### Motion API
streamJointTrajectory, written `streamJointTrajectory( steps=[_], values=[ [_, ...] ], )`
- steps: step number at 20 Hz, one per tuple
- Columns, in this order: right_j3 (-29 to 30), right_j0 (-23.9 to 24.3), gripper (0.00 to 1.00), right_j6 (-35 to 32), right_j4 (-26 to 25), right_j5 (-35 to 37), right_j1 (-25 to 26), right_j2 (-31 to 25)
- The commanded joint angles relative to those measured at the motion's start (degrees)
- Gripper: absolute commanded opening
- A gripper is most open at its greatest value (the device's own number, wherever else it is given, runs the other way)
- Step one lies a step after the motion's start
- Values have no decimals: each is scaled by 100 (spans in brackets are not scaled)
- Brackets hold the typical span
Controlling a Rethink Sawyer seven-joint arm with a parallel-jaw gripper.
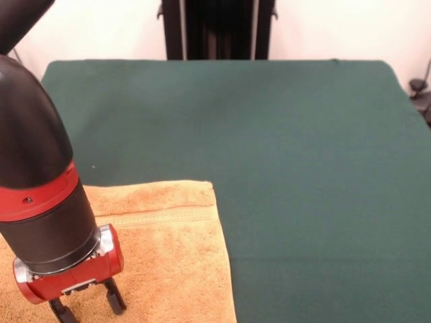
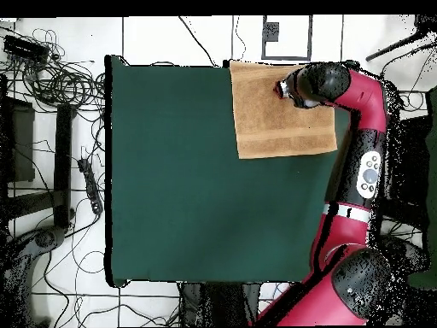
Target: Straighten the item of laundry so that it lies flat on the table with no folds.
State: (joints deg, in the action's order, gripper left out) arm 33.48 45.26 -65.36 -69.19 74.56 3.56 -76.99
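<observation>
The claw point(image 1: 87, 306), tips cut off, hangs over the towel point(image 1: 175, 256).

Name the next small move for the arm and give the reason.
Probably lift the pincer straight up and away. The towel already looks flat in the table's corner, no folds showing in the overhead view, and the open pincer holds nothing.

Beside the flat, orange-tan terry-cloth towel point(image 1: 161, 256), which covers one corner of the large dark green cloth-covered table point(image 1: 303, 168), the tabletop lies bare and passable, while the red and black robot arm point(image 1: 40, 195) stands directly over the towel, blocking that corner.
</observation>
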Motion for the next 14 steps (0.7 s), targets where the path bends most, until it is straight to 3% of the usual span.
streamJointTrajectory(
  steps=[1, 14],
  values=[
    [95, -430, 100, -1689, 205, 220, 412, 1361],
    [1540, -272, 100, -2041, 1334, 67, -403, 2542]
  ],
)
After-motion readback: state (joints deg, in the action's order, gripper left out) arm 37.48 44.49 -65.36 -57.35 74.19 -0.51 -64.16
